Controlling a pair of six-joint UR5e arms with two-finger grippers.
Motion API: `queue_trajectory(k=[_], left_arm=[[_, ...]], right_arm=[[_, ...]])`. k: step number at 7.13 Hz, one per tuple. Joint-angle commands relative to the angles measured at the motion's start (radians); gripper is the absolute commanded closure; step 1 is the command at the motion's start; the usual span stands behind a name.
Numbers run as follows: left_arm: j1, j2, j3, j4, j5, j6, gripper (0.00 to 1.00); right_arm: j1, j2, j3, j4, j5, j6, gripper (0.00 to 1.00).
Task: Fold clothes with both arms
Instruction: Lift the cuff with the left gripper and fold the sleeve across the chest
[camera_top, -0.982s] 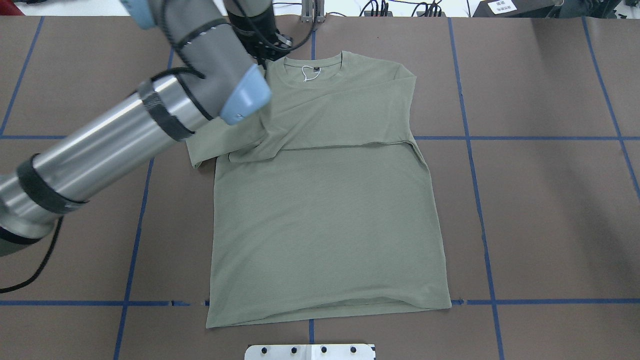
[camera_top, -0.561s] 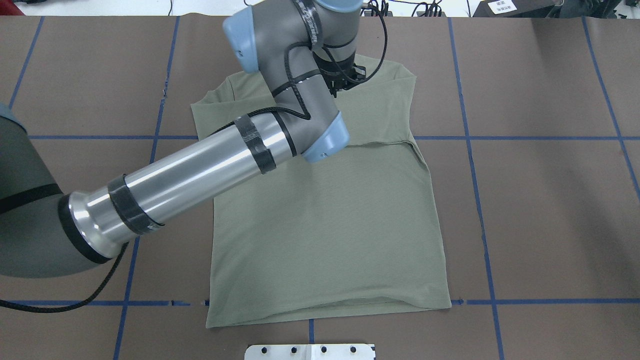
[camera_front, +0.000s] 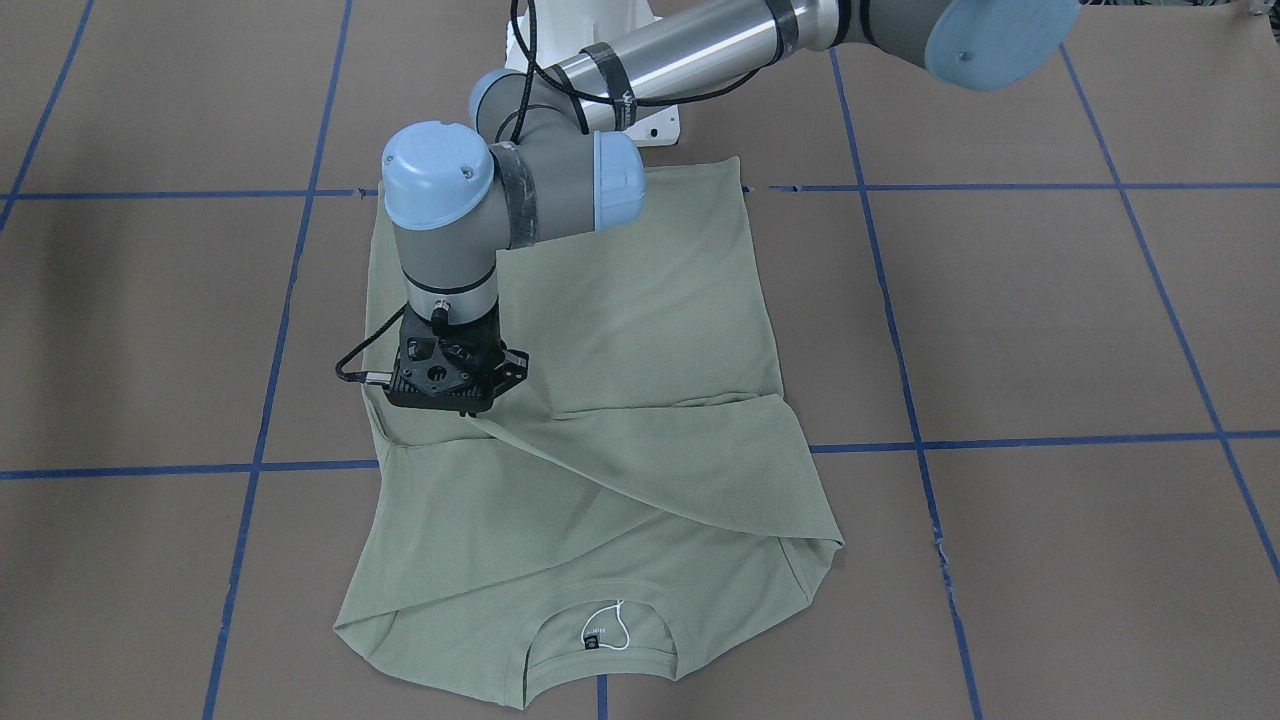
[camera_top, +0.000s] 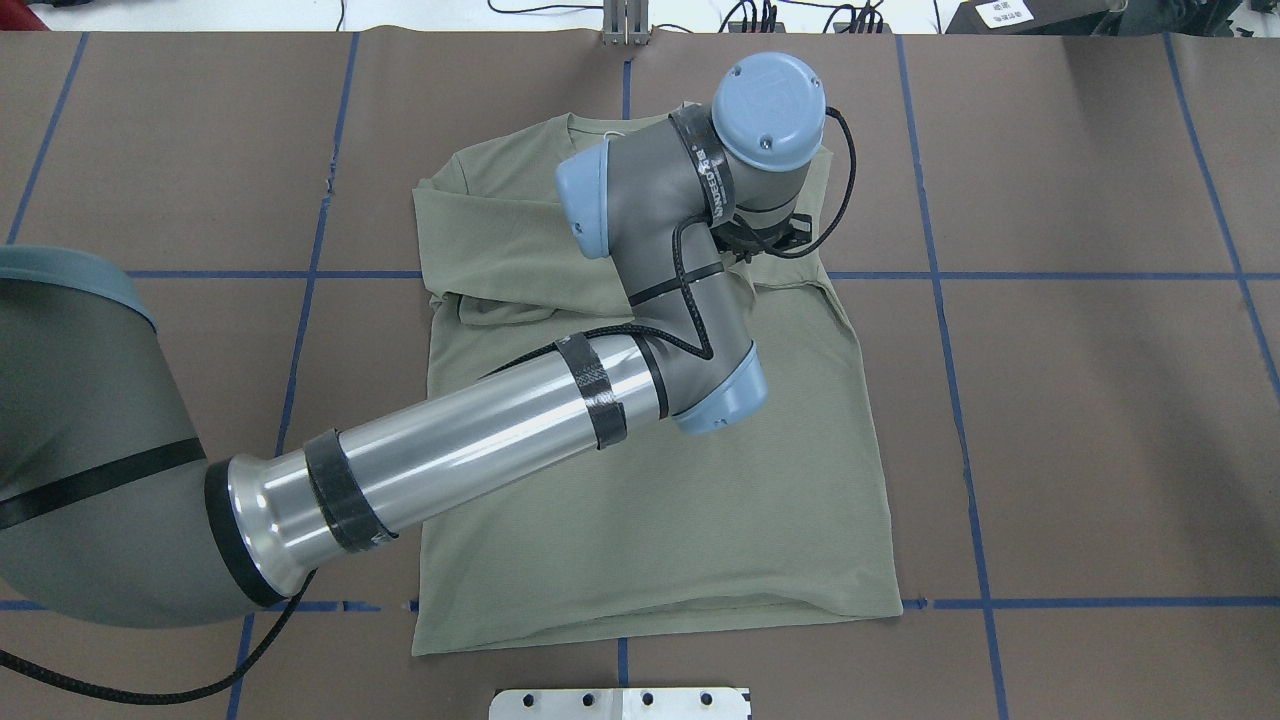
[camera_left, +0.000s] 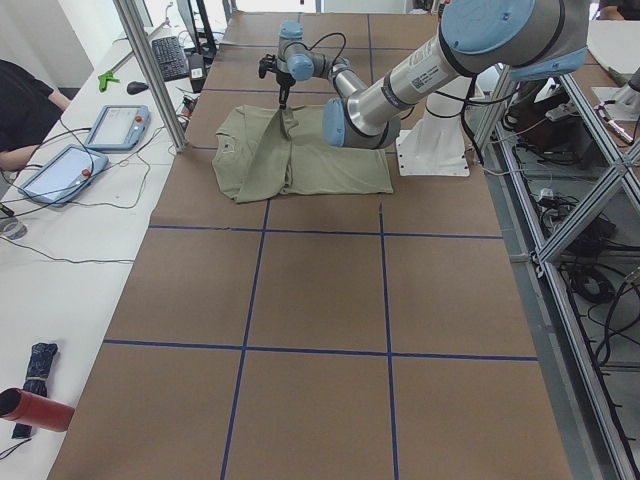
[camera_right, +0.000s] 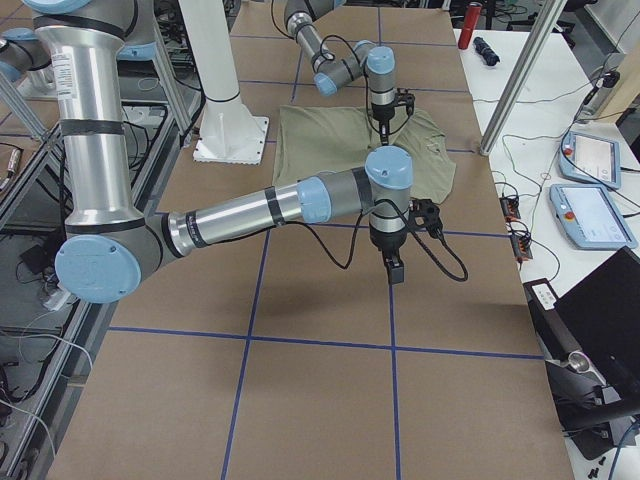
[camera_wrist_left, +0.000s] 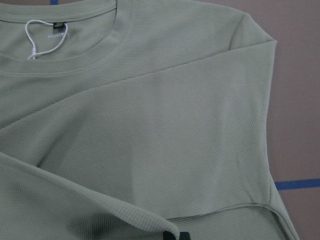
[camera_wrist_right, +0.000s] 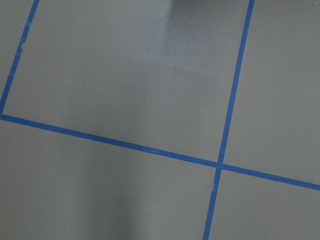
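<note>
The pale sage-green shirt (camera_top: 650, 520) lies flat on the brown table, neck at the far side, black neck label with white string (camera_front: 594, 640) showing. My left gripper (camera_front: 455, 408) is shut on the left sleeve's end (camera_wrist_left: 150, 222) and holds it low over the shirt's right side. The sleeve stretches across the chest from the left shoulder (camera_front: 825, 545). In the overhead view the left wrist (camera_top: 765, 100) hides the gripper. The right sleeve (camera_wrist_left: 200, 150) lies folded across the chest below the neck. My right gripper (camera_right: 397, 272) hangs over bare table away from the shirt; I cannot tell whether it is open.
Blue tape lines (camera_top: 960, 400) grid the brown table. The white pedestal base (camera_top: 620, 703) stands at the near edge. A metal post (camera_top: 625, 25) stands at the far edge. Tablets (camera_right: 590, 160) and cables lie on the operators' side bench.
My left arm has swung from the shirt's left shoulder to its right side, drawing the left sleeve across the chest.
</note>
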Motion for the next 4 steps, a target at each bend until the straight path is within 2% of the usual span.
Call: queue_trajectory(k=[1,2,3,4], left_arm=[[0.033,-0.006,0.023,-0.043,0.019,-0.020,1.00],[0.040,-0.020,0.037,-0.050,0.022,-0.016,0.31],[0.042,-0.021,0.040,-0.091,0.025,-0.021,0.00],[0.037,-0.026,0.040,-0.099,0.025,-0.025,0.00]], right_arm=[[0.000,-0.001,0.000,0.001,-0.002,0.002,0.00],[0.000,-0.001,0.000,0.001,-0.002,0.007,0.00],[-0.001,0.002,0.000,0.002,-0.002,0.011,0.00],[-0.001,0.003,0.000,0.003,-0.002,0.012,0.00]])
